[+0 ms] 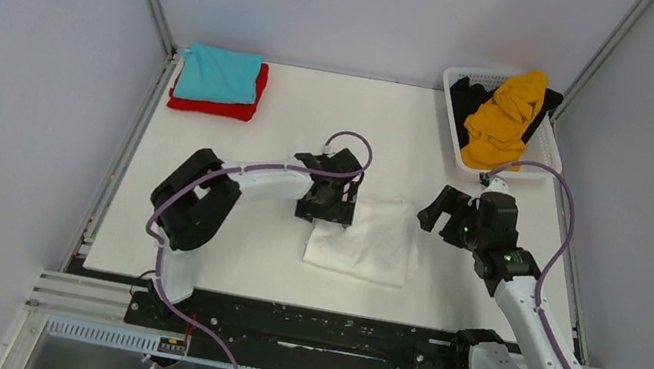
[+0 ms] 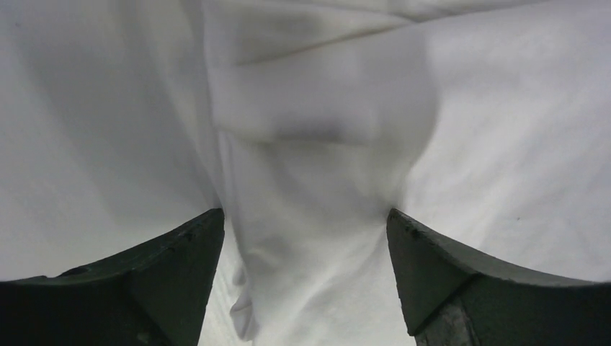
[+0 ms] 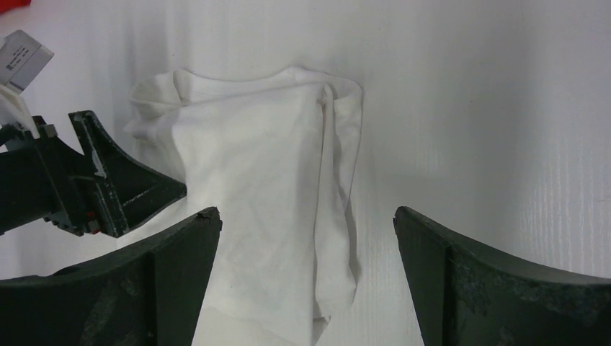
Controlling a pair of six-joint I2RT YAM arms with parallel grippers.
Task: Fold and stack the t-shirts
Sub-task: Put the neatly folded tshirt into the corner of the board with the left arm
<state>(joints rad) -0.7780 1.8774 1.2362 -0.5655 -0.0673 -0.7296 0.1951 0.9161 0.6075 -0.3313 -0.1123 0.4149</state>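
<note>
Remote session, fold-and-stack.

White t-shirt [image 1: 368, 243] lies mid-worktop [image 1: 292, 128], already doubled into a rough rectangle. Its edges are uneven and a loose flap trails down the right side in the right wrist view. A teal t-shirt [image 1: 218, 74] sits folded on top of a red t-shirt [image 1: 213, 107] at the far left corner, which I take as the stack. An orange-yellow t-shirt [image 1: 505, 120] and a black t-shirt [image 1: 469, 100] are heaped in the basket [image 1: 451, 93] at far right, not yet folded.

Left end effector [image 2: 304, 216]: down over the white shirt's far-left part, jaws wide and straddling a raised ridge of cloth. I see no pinch on it.

Right end effector [image 3: 306, 213]: jaws wide and empty, just beside the shirt's right edge, with the flap and bare worktop between the jaws.

Handling, my read: thin, light, limp cloth. It will sag and drag, it won't hold a crease, and layers may slide apart if only the top one is caught. A pinch mid-panel would likely bunch it.

- Where I'd grip: at corners or on a doubled edge, taking all layers, one end effector per corner so the fold stays square.
- Watch: the loose right flap needs tucking before this goes on the stack.
</note>
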